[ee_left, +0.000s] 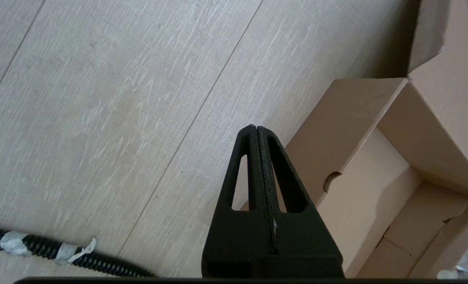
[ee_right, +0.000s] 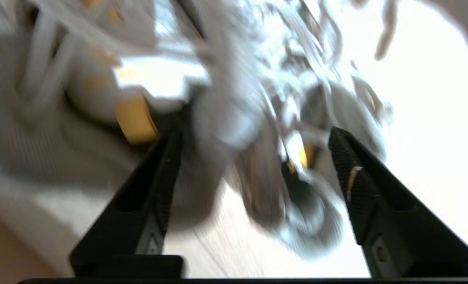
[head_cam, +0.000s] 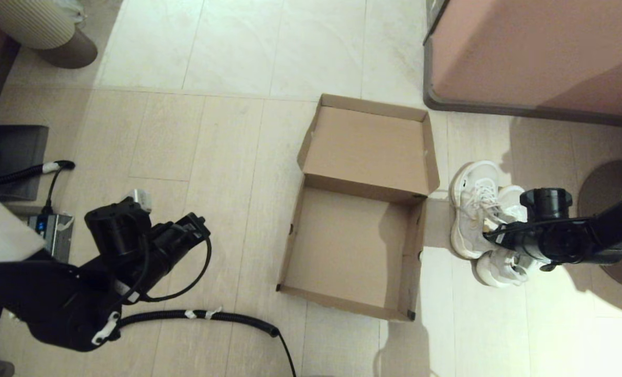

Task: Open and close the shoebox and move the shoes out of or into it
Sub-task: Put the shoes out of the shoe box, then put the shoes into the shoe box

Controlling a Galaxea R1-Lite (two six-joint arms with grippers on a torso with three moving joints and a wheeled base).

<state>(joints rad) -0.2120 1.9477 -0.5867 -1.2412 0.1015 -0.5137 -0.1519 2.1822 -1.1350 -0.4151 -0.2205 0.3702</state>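
Observation:
The brown cardboard shoebox (head_cam: 342, 251) lies on the floor with its lid (head_cam: 368, 146) flipped back, and it is empty. The two white lace-up shoes (head_cam: 476, 209) sit on the floor just right of the box, one partly overlapping the other. My right gripper (head_cam: 494, 234) hangs over them, reaching in from the right. In the right wrist view it (ee_right: 254, 134) stands open, with the shoes' collars and laces (ee_right: 234, 98) blurred between its spread fingers and not pinched. My left gripper (ee_left: 256, 127) is shut on nothing, raised at the left (head_cam: 195, 222) beside the box wall (ee_left: 336, 130).
A big pinkish-brown cabinet (head_cam: 531, 52) fills the far right corner behind the shoes. A black corrugated cable (head_cam: 211, 315) trails across the floor near the left arm. A round ribbed base (head_cam: 64, 50) stands at the far left. A dark round patch (head_cam: 609, 188) lies right of the shoes.

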